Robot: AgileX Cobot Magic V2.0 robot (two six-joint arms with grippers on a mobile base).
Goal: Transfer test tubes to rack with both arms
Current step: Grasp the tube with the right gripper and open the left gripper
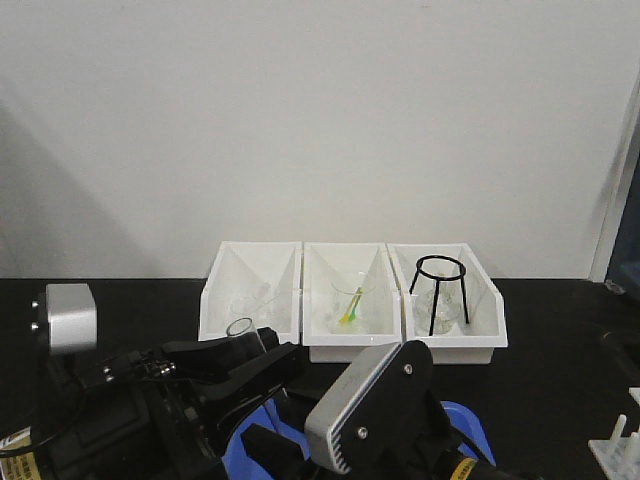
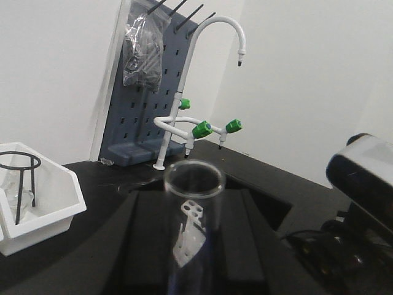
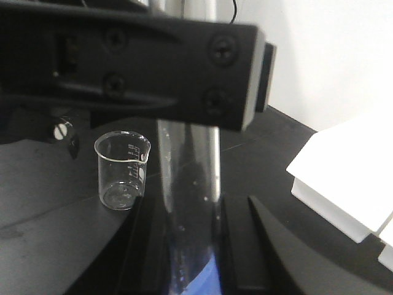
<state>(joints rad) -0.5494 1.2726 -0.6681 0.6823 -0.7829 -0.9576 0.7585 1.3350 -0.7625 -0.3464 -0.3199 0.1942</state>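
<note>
Front overview; wrist close-ups on test tube (image 2: 193,184)

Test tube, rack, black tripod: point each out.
test tube (image 2: 193,239), left wrist view, glass wall below the open rim.
rack (image 1: 615,452), front view, white body at the lower right edge.
black tripod (image 1: 440,276), front view, front of the top ring.

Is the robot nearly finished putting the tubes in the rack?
Not nearly. Nothing looks done: the visible corner of the rack holds no tube. In hand: the left gripper holds one test tube. Left: getting it, and any others, into the rack.
</note>
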